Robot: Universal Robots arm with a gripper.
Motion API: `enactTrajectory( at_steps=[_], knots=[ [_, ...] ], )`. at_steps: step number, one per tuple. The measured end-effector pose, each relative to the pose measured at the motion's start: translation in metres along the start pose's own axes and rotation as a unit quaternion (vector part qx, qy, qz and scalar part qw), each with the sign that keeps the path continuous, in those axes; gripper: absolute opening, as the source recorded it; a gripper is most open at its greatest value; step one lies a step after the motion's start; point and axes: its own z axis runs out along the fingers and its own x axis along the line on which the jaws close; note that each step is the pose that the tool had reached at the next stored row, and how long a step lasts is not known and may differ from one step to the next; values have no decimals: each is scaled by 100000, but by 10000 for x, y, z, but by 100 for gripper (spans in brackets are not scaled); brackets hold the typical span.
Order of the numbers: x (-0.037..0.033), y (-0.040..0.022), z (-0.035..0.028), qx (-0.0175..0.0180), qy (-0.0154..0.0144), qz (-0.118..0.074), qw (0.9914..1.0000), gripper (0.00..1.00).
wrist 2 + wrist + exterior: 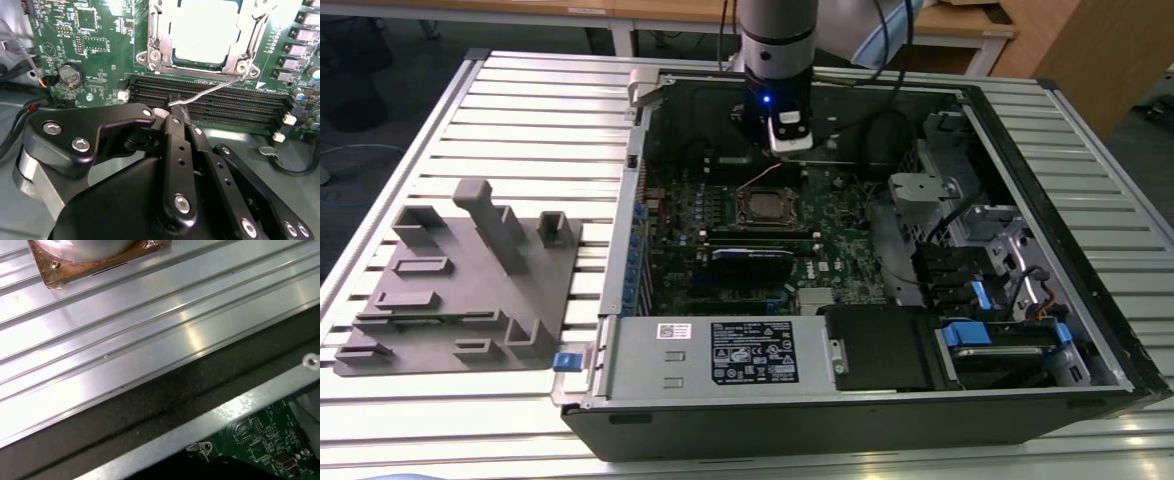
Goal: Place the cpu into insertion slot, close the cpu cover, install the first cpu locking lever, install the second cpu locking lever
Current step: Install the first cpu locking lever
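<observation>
In the second wrist view the cpu (205,27) lies silvery in the insertion slot, with the cpu cover (241,52) folded flat over its edges. A thin wire locking lever (215,90) runs out from the socket's corner across the memory slots. My gripper (178,110) is shut on that lever's hooked end, and its black fingers (175,135) meet there. In the exterior view the gripper (783,148) hangs inside the open computer case just behind the insertion slot (767,207) on the green motherboard (841,255).
Long black memory slots (235,107) lie under the lever, with a coin battery (70,75) beside them. The power supply (720,350) and drive cage (987,250) crowd the case's near and right sides. A grey fixture (467,280) sits on the slatted table (125,340).
</observation>
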Motion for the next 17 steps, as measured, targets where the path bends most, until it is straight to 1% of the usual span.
enactTrajectory(
  at_steps=[6, 12, 14, 17],
  knots=[
    [-5, 11, -65, -31, 17, 4, 100000, 11],
    [-6, 12, -72, -25, 23, 3, 100000, 11],
    [-8, 17, -96, -43, 28, 7, 100000, 11],
    [-12, 26, -147, -80, 38, 9, 100000, 11]
  ],
)
